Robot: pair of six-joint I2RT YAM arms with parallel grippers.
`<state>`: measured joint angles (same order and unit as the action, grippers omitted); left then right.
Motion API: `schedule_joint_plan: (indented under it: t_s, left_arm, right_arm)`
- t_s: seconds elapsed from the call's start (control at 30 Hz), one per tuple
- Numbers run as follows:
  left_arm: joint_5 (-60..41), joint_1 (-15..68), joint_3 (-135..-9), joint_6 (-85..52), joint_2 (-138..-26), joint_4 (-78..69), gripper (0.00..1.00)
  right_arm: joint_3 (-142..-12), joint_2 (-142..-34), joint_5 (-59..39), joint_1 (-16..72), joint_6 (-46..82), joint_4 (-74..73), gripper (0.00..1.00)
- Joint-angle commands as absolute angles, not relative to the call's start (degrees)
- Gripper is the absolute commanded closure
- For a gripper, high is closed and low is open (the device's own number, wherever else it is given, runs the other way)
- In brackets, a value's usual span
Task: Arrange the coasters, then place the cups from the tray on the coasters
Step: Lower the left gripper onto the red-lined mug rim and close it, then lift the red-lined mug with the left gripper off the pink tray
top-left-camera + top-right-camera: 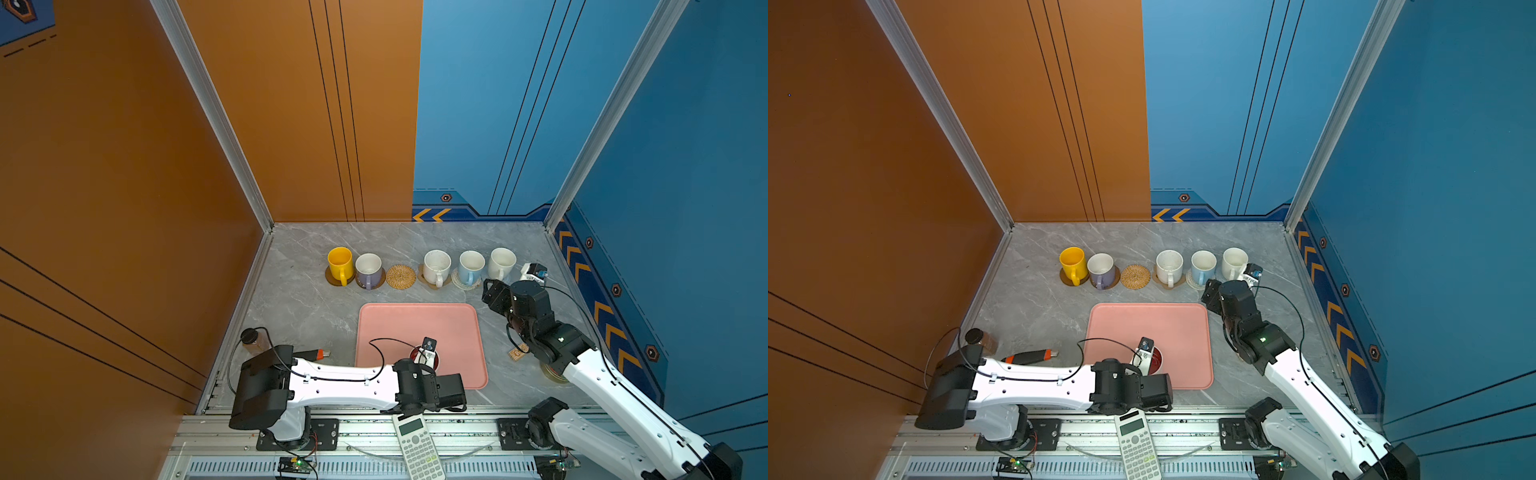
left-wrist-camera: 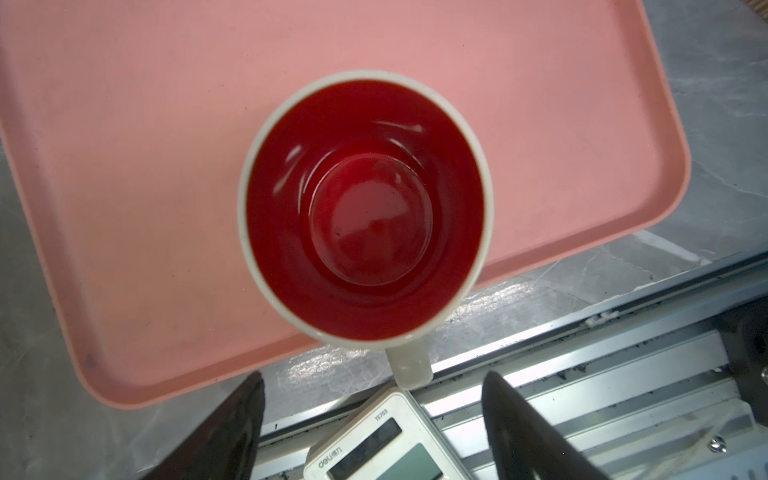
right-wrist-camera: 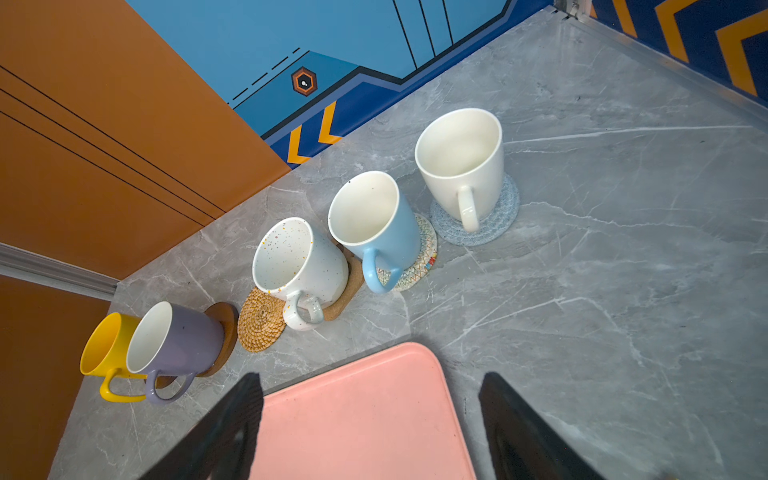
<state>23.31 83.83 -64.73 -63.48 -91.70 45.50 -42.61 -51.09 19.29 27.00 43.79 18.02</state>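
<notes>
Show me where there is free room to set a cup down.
The tan coaster is bare, between the lilac mug and the speckled mug. A bare strip of table runs between the mugs and the tray; most of the tray is bare too. Crowded: right of the tray, under the right arm.

The tray (image 2: 124,124) looks like matt pink plastic, faintly textured. On it, the red-lined cup (image 2: 365,208) is glazed ceramic, glossy enough to carry white highlights. The counter (image 3: 623,249) under the tray is smooth grey marble-look stone with a soft sheen. Beyond the tray, the tan coaster (image 3: 262,320) is rough woven straw, the paw coaster (image 3: 354,286) grainy like cork, the brown disc (image 3: 230,328) smooth wood, the pale-blue coaster (image 3: 500,220) woven cord. The rail (image 2: 582,374) beside the tray is brushed metal.
</notes>
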Motion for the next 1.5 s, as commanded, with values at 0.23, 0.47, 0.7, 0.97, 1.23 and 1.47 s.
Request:
schedule_joint_plan:
  t_s: [0.23, 0.47, 0.7, 0.97, 1.23, 1.47]
  left_arm:
    - [22.6, 84.3, -67.9, -64.7, -95.7, 46.8, 0.27]
    - [21.7, 82.3, -67.5, -65.0, -97.1, 46.7, 0.32]
    - [21.3, 80.7, -68.1, -63.9, -98.8, 46.7, 0.38]
    - [21.2, 79.6, -69.1, -62.8, -100.4, 46.7, 0.45]
    - [21.2, 79.0, -68.6, -63.0, -100.7, 46.7, 0.53]
    - [21.1, 78.7, -68.2, -63.2, -100.8, 46.6, 0.6]
  right_arm:
    - [-40.6, -49.2, 17.7, 25.1, 44.4, 18.2, 0.19]
    - [-40.4, -49.6, 17.0, 24.1, 44.4, 18.1, 0.19]
    - [-39.7, -49.6, 16.1, 22.6, 44.6, 18.1, 0.19]
    - [-39.3, -50.0, 15.2, 22.1, 44.8, 17.4, 0.19]
    - [-39.2, -51.1, 14.2, 21.6, 44.9, 16.8, 0.19]
    - [-39.1, -51.4, 13.9, 21.3, 45.0, 16.8, 0.19]
